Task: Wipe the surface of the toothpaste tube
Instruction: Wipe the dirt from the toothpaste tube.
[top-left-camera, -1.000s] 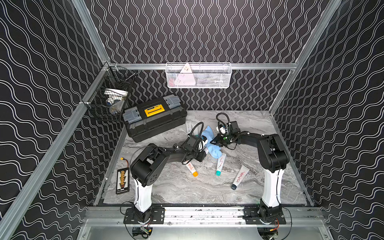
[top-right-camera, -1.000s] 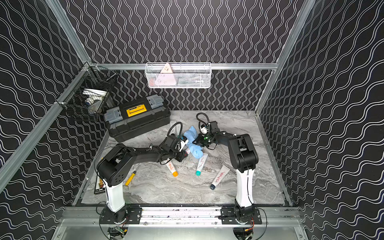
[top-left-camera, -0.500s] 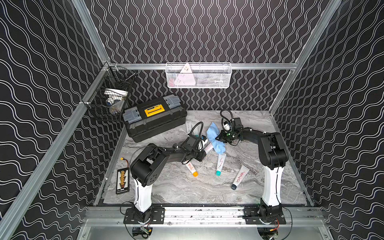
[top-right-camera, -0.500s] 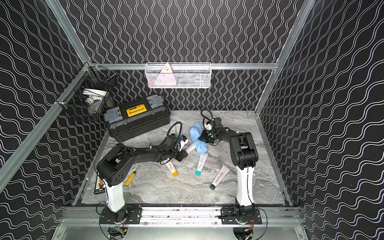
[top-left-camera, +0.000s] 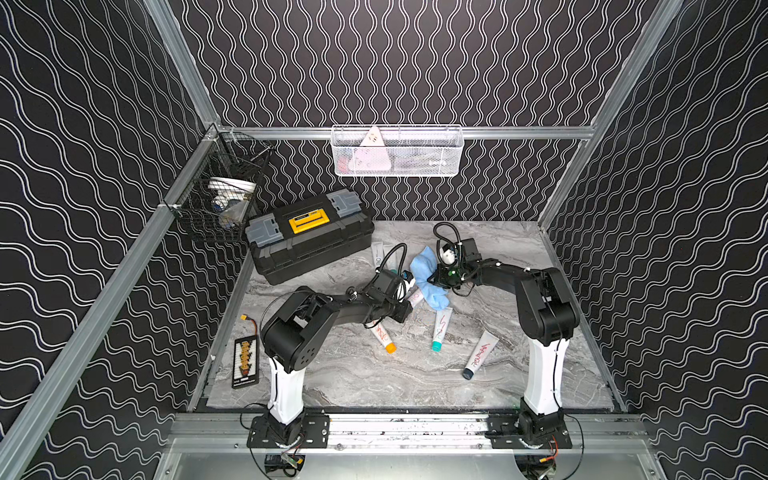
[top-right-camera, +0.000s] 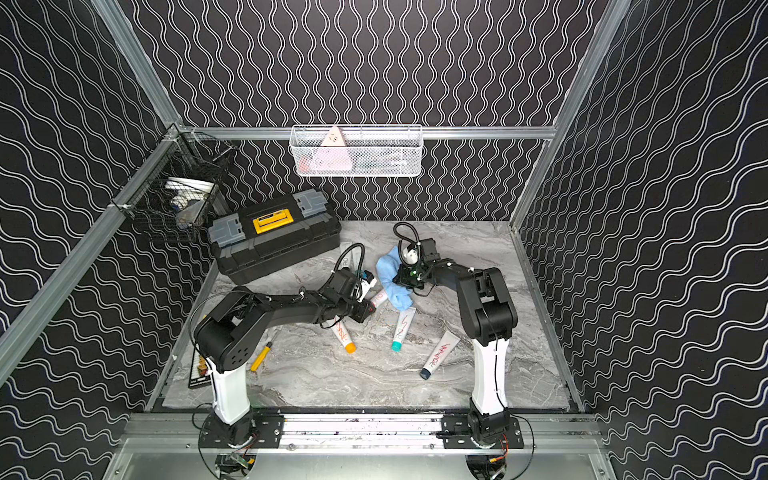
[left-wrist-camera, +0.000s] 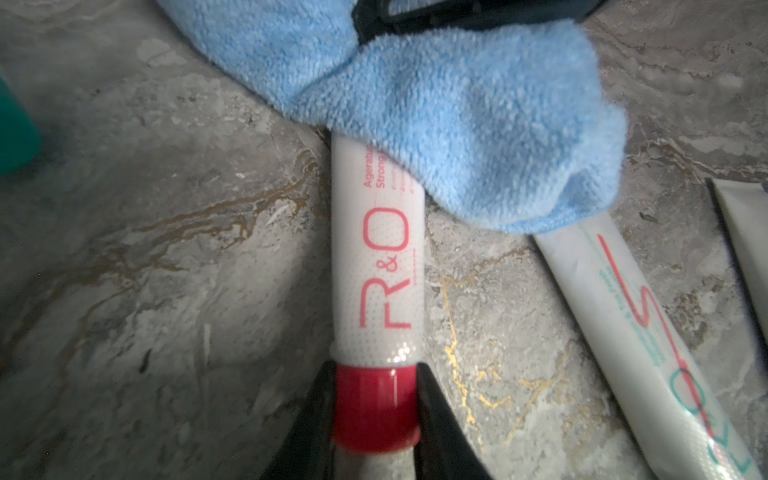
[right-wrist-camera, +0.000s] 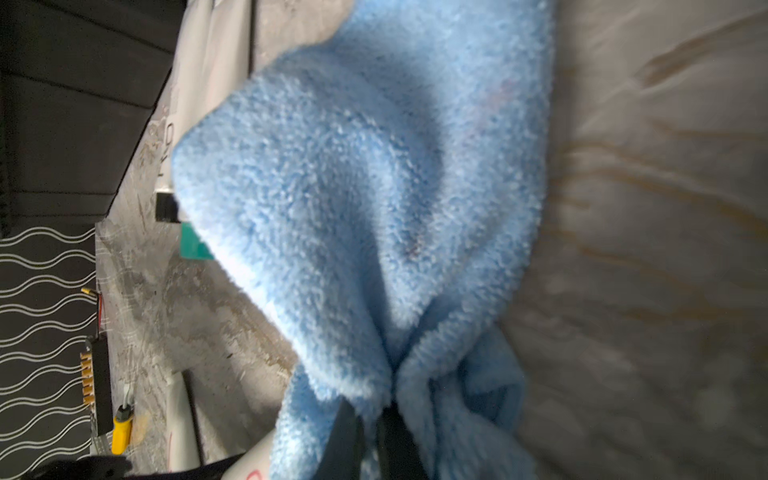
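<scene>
One blue cloth (top-left-camera: 428, 276), three spare tubes up front: orange cap (top-left-camera: 390, 348), teal cap (top-left-camera: 436, 345), dark cap (top-left-camera: 467, 374). Only the left wrist view shows the left gripper (left-wrist-camera: 374, 369) clamped on the red cap (left-wrist-camera: 374, 409) of the toothpaste tube (left-wrist-camera: 378, 270). It's lying flat on the table (left-wrist-camera: 166, 249), cloth draped over its far end. The right gripper (right-wrist-camera: 370, 411) pinches the cloth tight.

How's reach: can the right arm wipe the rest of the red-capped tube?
Probably yes. The cloth in the right end effector overlaps the red-capped tube at its tail; the bare body lies open, the left end effector clamping only the cap.
</scene>
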